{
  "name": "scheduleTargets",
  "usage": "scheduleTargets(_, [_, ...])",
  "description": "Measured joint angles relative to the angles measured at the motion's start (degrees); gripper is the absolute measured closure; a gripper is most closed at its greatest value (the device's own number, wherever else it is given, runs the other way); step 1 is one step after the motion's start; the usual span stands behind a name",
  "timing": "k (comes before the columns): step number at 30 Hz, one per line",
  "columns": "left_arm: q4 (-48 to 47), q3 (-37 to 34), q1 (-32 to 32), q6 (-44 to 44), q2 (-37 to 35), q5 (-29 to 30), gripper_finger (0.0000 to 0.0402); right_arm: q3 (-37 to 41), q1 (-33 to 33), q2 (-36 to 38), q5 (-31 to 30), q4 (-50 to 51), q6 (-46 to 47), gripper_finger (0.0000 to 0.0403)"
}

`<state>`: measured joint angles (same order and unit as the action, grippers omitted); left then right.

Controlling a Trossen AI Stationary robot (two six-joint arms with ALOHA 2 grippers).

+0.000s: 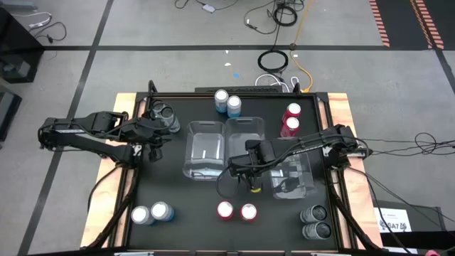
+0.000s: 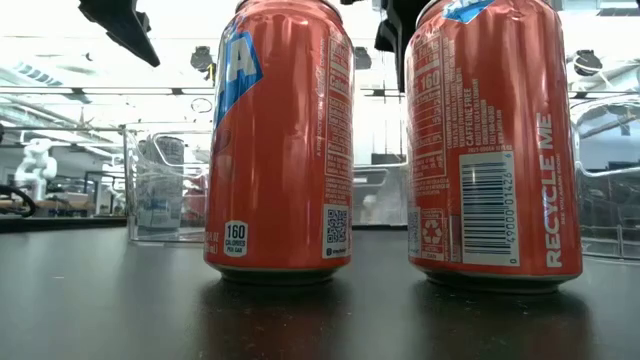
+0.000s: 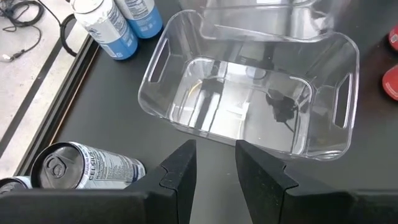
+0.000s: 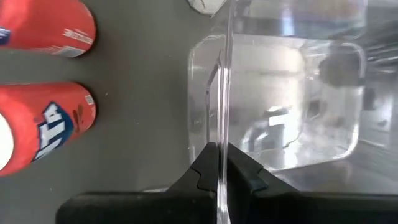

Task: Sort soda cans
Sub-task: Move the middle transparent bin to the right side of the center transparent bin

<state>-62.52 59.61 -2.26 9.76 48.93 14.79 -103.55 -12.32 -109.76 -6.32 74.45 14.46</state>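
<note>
The right pincer (image 4: 222,163) is pinched shut on the thin wall of a clear bin (image 4: 348,93), probably to slide it into place for sorting. Two red cans (image 1: 237,211) stand on the table (image 1: 178,206) just beside it. The left pincer (image 3: 214,163) is partly open and holds nothing, with a grey can (image 3: 81,171) near it.

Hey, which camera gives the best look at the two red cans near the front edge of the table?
The low view: both red cans fill the frame side by side, labels readable. The high view shows only their tops; the right wrist view catches them partly at its edge; the left wrist view shows only a bit of them at its edge.
</note>
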Motion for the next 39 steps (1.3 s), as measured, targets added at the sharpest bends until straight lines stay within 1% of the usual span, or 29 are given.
scheduleTargets(6, [0.00,-0.02,0.00,0.28,0.00,-2.12,0.0278,4.25,0.23,-0.05,0.42,-3.21,1.37,0.0403])
scheduleTargets(11, [0.02,-0.02,0.00,0.33,0.00,-2.61,0.0278,5.21,-0.36,-0.06,1.84,-7.49,-0.35,0.0403])
scheduleTargets(16, [0.02,0.00,0.00,0.40,0.01,-2.62,0.0278,5.21,-0.59,-0.06,1.85,-7.36,-2.89,0.0402])
scheduleTargets(25, [0.03,-0.02,-0.01,0.42,0.01,-2.62,0.0278,5.21,-0.54,-0.06,1.87,-5.94,-3.20,0.0402])
scheduleTargets(33, [0.04,0.00,0.00,0.40,0.00,-2.63,0.0278,5.21,-0.78,-0.06,1.93,-6.43,-3.19,0.0384])
scheduleTargets(39, [0.04,-0.02,0.00,0.37,0.00,-2.63,0.0278,5.21,-0.80,-0.03,1.87,-6.53,-3.20,0.0379])
